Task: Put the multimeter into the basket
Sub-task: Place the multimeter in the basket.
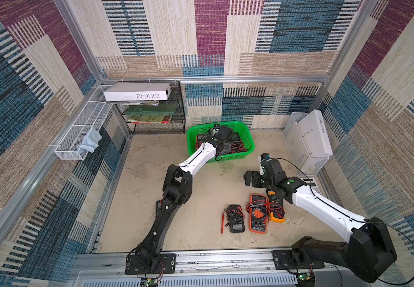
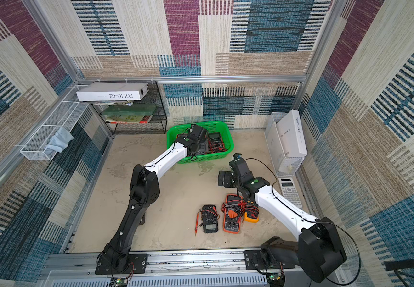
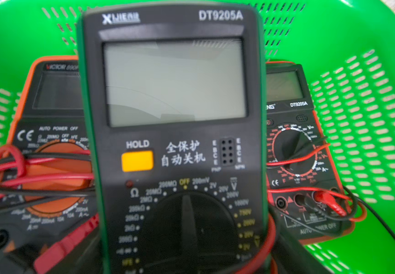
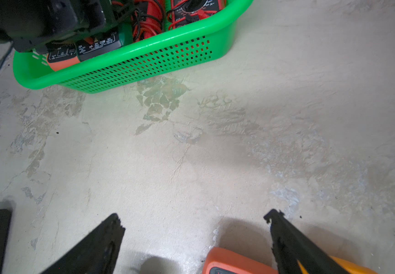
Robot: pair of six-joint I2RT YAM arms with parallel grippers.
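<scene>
**Left gripper (image 1: 223, 143) down in the bright green perforated plastic basket (image 1: 248, 139), right gripper (image 4: 195, 214) spread wide**

We saw the left gripper reaching down into the basket at the back of the mottled beige table (image 1: 151, 188). Its fingers were well apart, most likely held so by something between them.

Its wrist camera was almost filled by a black multimeter in a dark green casing (image 3: 172, 142), marked DT9205A, with the dial at OFF. This meter sat nearer the lens than two others in the basket. One was a black multimeter in an orange casing (image 3: 49, 147), wound with red and black leads. The second was a black multimeter in a red-orange casing (image 3: 296, 154), on the opposite flank. All three lay within the basket walls. We could not tell whether the green-cased meter rested on its neighbours or hung just above them.

The right gripper hovered over bare table between the basket and a row of three meters near the front edge. Its fingers stood well apart with nothing between them.

In that row we counted a small black multimeter (image 1: 235, 218), a large orange multimeter (image 1: 258, 216) and a yellow multimeter (image 1: 276, 211). The yellow one was partly under the right arm and touching the orange one. A white calculator (image 2: 291, 191) lay by the right wall.
</scene>
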